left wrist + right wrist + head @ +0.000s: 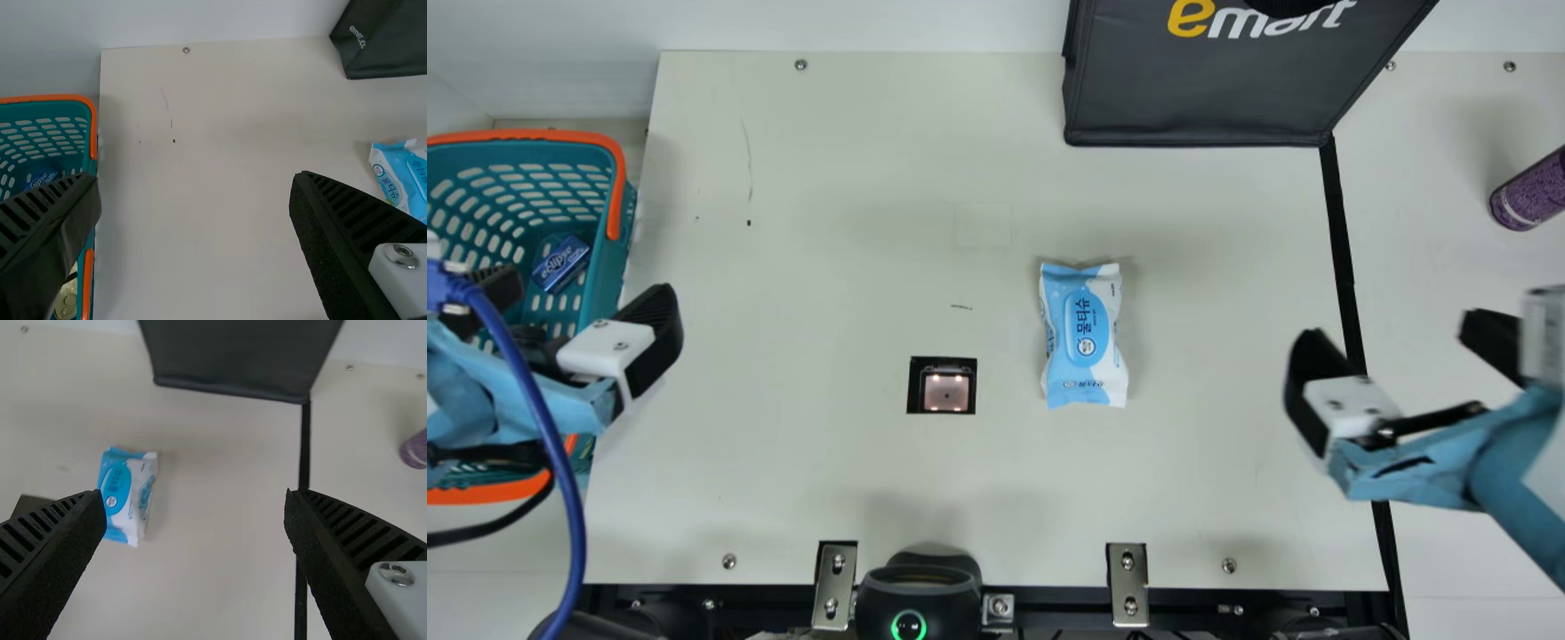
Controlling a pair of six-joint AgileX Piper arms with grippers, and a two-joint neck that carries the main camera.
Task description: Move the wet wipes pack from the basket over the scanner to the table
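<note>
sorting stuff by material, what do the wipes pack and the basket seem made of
The wipes pack looks like thin, slightly glossy plastic film, given its creases and crimped ends. The basket seems moulded, hard plastic, judging by its regular slots and stiff rim.

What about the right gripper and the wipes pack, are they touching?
Apart. The main view shows a wide stretch of table between the wipes pack and the right gripper.
</note>
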